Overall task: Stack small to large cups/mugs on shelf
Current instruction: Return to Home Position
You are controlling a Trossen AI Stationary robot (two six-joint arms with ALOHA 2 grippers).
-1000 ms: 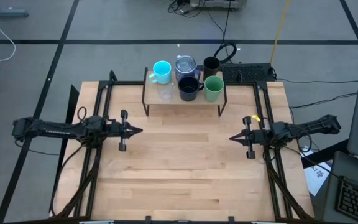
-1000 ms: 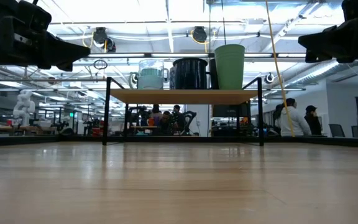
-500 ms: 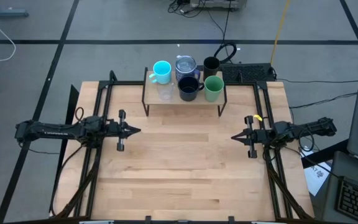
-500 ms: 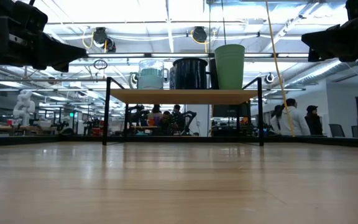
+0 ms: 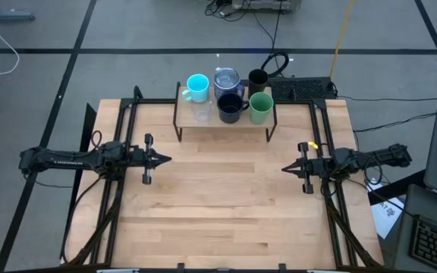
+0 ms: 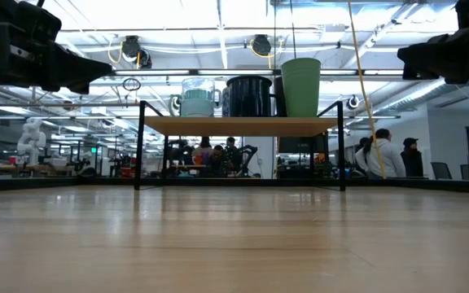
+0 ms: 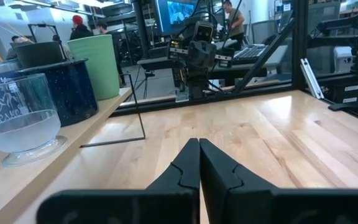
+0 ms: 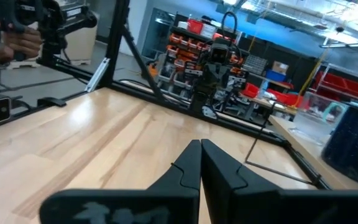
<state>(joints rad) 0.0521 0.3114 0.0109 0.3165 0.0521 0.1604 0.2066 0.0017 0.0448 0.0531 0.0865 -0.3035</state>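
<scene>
The shelf [image 5: 224,123] stands at the middle of the table's far edge on thin black legs. On it stand a cyan mug [image 5: 197,87], a blue-purple mug with a silvery top [image 5: 227,79], a black tumbler [image 5: 257,77], a clear glass [image 5: 202,112], a dark handled mug [image 5: 231,108] and a green cup [image 5: 261,108], each on its base. My left gripper [image 5: 169,158] is shut and level near the table's left side. My right gripper [image 5: 284,168] is shut and level near the right side. Both point at the table's middle and hold nothing.
Bare wooden tabletop [image 5: 226,205] spreads between the grippers and in front of the shelf. Black frame rails [image 5: 120,152] run along the table's left and right sides. A black keyboard and cables [image 5: 302,87] lie behind the far edge. People [image 6: 381,155] stand in the room beyond.
</scene>
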